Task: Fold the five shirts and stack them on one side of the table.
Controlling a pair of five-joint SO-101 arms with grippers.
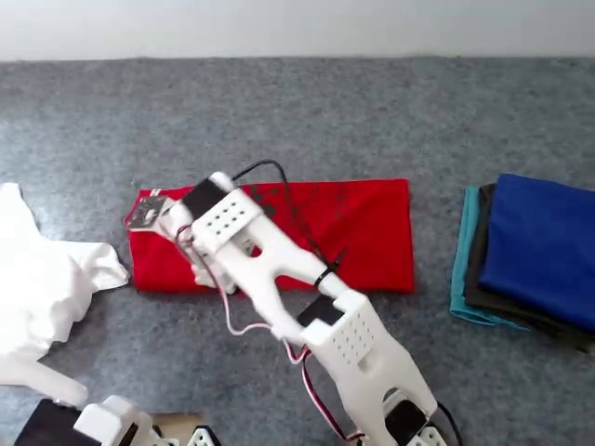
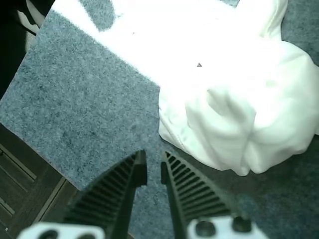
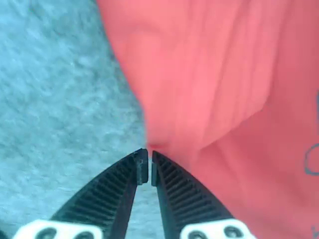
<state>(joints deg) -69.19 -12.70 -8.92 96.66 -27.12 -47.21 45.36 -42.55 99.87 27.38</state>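
A red shirt (image 1: 344, 232) lies folded into a long band in the middle of the grey table. My right gripper (image 1: 149, 219) is at its left end. In the right wrist view that gripper (image 3: 149, 162) is shut on the edge of the red shirt (image 3: 224, 99), and creases run toward the tips. A crumpled white shirt (image 1: 37, 274) lies at the far left. My left gripper (image 2: 153, 167) hovers beside the white shirt (image 2: 234, 114), slightly open with nothing between its ribbed fingers. At the right, a folded blue shirt (image 1: 544, 242) tops a stack over a dark one and a teal one.
Grey carpet-like cloth (image 1: 279, 111) covers the table, with open room behind the red shirt. The right arm (image 1: 353, 344) stretches diagonally over the front middle. The table's edge and a dark floor (image 2: 20, 189) lie close to the left gripper.
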